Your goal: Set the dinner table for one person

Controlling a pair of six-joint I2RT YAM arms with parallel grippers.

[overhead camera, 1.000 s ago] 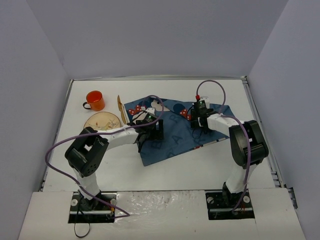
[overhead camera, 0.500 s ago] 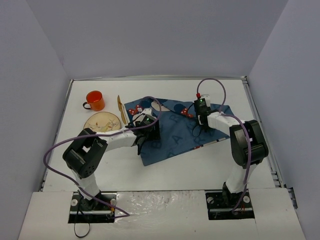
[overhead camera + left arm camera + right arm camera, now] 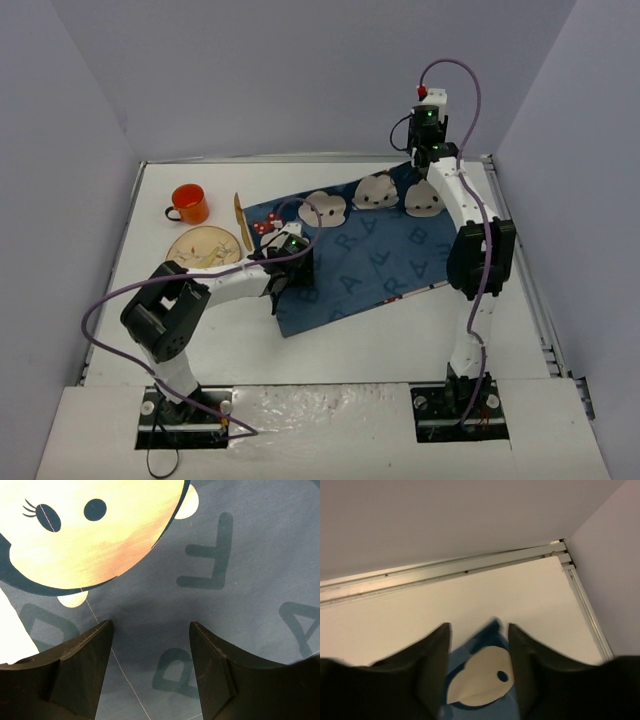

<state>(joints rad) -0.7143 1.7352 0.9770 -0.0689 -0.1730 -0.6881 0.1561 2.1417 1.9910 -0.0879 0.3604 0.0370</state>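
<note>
Surface: dinner table (image 3: 200,330), white, flat, rectangular, fills the floor of the top view; thin metal rim (image 3: 445,570) along the far and right edges.
Room: plain grey walls (image 3: 300,80) on three sides, meeting at the 1 o'clock corner.
Cloth: blue mouse-face mat (image 3: 370,270) lies askew from table centre out toward 1 o'clock, its printed letters showing.
Tableware: orange mug (image 3: 190,202) at 10 o'clock; round tan plate (image 3: 203,246) just nearer than it; slim wooden utensil (image 3: 240,220) between plate and mat.
Left gripper (image 3: 150,625): low over the mat's 9 o'clock part, fingers spread, nothing between them, only cloth below.
Right gripper (image 3: 480,625): raised over the 1 o'clock corner, fingers apart; the mat's far corner shows in the gap.
Hard to make out: that corner's tip is blurred; contact with the fingers cannot be told. From above, the right fingers are hidden by the wrist. What kind of utensil it is is unclear. Plate's near edge is partly covered by the left arm.
</note>
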